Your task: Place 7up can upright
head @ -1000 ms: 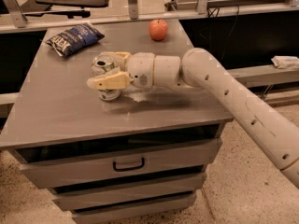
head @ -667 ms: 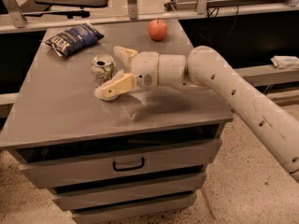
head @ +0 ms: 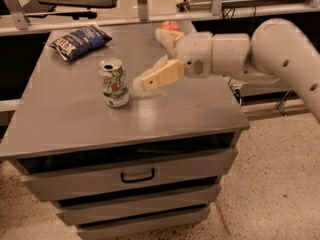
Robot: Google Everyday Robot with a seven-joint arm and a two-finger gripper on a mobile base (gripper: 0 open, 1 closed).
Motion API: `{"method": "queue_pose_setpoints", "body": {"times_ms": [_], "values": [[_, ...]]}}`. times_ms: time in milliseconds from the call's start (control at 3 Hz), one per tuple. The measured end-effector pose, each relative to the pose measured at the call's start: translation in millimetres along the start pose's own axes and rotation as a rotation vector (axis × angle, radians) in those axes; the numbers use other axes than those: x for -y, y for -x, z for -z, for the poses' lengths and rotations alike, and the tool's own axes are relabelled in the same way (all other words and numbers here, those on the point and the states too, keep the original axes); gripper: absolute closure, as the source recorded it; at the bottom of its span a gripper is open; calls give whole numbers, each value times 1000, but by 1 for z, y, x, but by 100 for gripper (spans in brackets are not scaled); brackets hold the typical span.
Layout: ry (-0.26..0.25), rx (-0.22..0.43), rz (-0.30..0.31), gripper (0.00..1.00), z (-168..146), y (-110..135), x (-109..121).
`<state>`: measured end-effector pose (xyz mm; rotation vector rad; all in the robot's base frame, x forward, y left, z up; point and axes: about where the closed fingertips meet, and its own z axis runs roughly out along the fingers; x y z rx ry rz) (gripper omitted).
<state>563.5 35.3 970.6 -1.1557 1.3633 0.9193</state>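
you'll see the 7up can [head: 113, 83] standing upright on the grey cabinet top [head: 190, 109]. its long axis is vertical, with the shiny end and its opening facing up and the base flat on the surface. it sits left of the middle, in the front half. there is a strip of bare top between it and the front edge, and a wider stretch out to the left edge.

the gripper [head: 148, 58] hangs just to the right of the can and is not touching it. its fingers are spread wide and hold nothing. the lower finger [head: 157, 76] points at the can, its tip near the can's side, and the upper one sits farther back. the arm [head: 280, 44] comes in from the right, above the right part of the top.

the dark blue chip bag [head: 79, 41] lies at the back left corner, well apart from the can. the red apple [head: 170, 25] is at the back edge, partly hidden behind the upper finger. the front right of the top is bare, as is the area just behind the can. drawers sit under the front edge, the top one with a handle [head: 137, 175].
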Motion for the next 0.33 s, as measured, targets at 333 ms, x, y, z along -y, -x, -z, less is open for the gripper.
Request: {"method": "queue_pose_setpoints", "body": {"times_ms": [333], "values": [[-6, -6, 9, 0, 5, 4, -2]]}}
